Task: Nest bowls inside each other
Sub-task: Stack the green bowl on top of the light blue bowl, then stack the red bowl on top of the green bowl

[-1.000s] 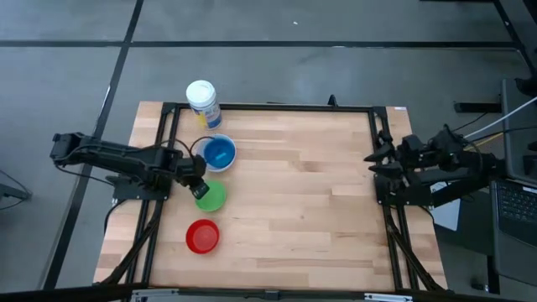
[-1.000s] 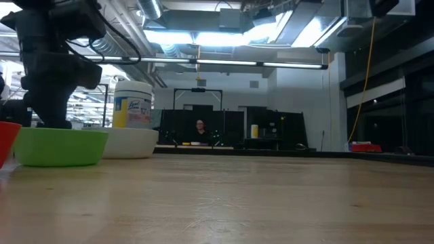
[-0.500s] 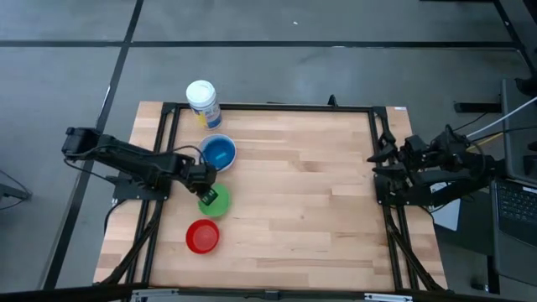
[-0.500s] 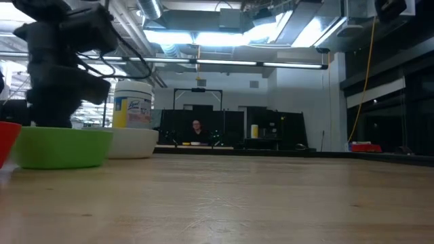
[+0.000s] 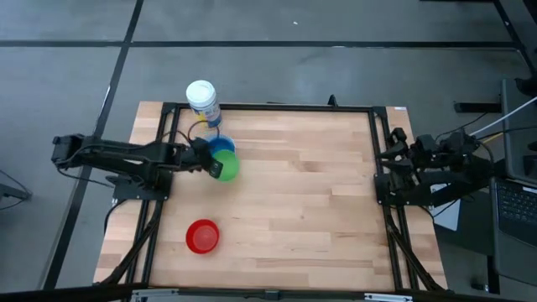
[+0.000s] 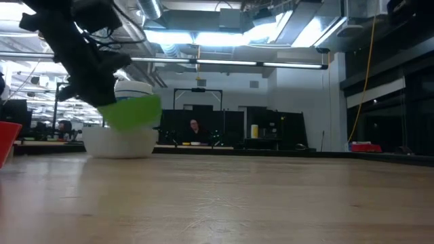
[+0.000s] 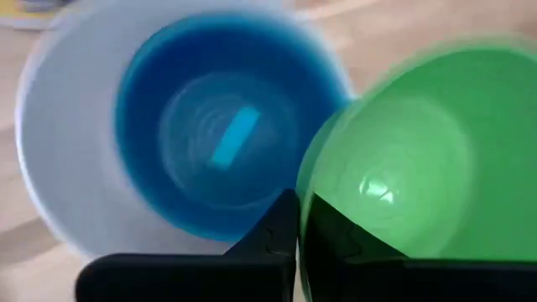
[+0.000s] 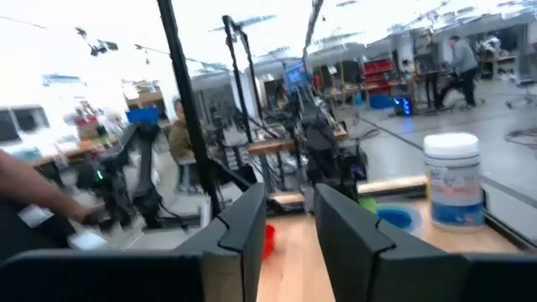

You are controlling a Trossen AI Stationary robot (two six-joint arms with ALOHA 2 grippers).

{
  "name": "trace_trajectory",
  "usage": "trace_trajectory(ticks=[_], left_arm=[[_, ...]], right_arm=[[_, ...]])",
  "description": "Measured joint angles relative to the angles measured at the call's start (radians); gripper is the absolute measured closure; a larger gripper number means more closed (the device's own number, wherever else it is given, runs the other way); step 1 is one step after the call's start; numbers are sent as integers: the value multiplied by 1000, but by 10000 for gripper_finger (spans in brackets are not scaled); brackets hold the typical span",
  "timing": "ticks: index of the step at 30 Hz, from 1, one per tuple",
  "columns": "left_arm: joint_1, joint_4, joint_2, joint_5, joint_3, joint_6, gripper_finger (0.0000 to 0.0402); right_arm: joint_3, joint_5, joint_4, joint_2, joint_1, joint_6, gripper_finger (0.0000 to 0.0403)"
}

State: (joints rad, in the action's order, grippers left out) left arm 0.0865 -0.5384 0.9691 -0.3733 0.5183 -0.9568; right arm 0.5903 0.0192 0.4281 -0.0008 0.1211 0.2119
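— What's on the wooden table (image 5: 294, 201)?
— A white bowl (image 6: 121, 143) near the far left corner, a red bowl (image 5: 202, 236) nearer the front, both resting on it.

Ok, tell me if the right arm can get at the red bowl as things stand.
Probably yes, though it is a long reach. The right gripper waits at the table's right edge, the red bowl sits alone at front left, with bare wood between. The left gripper holds the green bowl farther back.

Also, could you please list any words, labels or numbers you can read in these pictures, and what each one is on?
None can be read.
Canister: its blue and yellow label carries print, too small and blurred to read.
White bowl, green bowl, red bowl: no text visible.
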Motion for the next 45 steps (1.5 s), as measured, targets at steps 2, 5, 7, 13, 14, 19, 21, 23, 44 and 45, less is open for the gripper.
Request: trace_trajectory(ticks=[2, 5, 7, 13, 14, 19, 21, 23, 44, 45], left_arm=[[47, -57, -14, -10, -1, -13, 398], [122, -36, -17, -29, -2, 18, 398], [168, 16, -11, -17, -2, 79, 399], [274, 222, -24, 24, -1, 201, 399], [287, 217, -26, 21, -1, 197, 399], [344, 123, -26, -22, -3, 142, 399], [359, 121, -27, -52, -2, 132, 399], [382, 111, -27, -82, -2, 127, 399], [515, 65, -27, 11, 0, 236, 295], [518, 68, -27, 6, -1, 236, 289]], right_arm=[[-2, -5, 33, 0, 0, -12, 297], [-25, -23, 52, 2, 0, -14, 295], [-52, -39, 74, 1, 0, -14, 291], [-63, -46, -13, 0, 0, -14, 279], [-62, -46, -26, 0, 0, -13, 277], [-62, -46, -23, 0, 0, 6, 272], [-62, -46, -22, 0, 0, 9, 272], [-62, -46, -20, 0, 0, 9, 275], [-62, -34, -22, 0, 0, 75, 285], [-62, -29, -23, 0, 0, 86, 282]])
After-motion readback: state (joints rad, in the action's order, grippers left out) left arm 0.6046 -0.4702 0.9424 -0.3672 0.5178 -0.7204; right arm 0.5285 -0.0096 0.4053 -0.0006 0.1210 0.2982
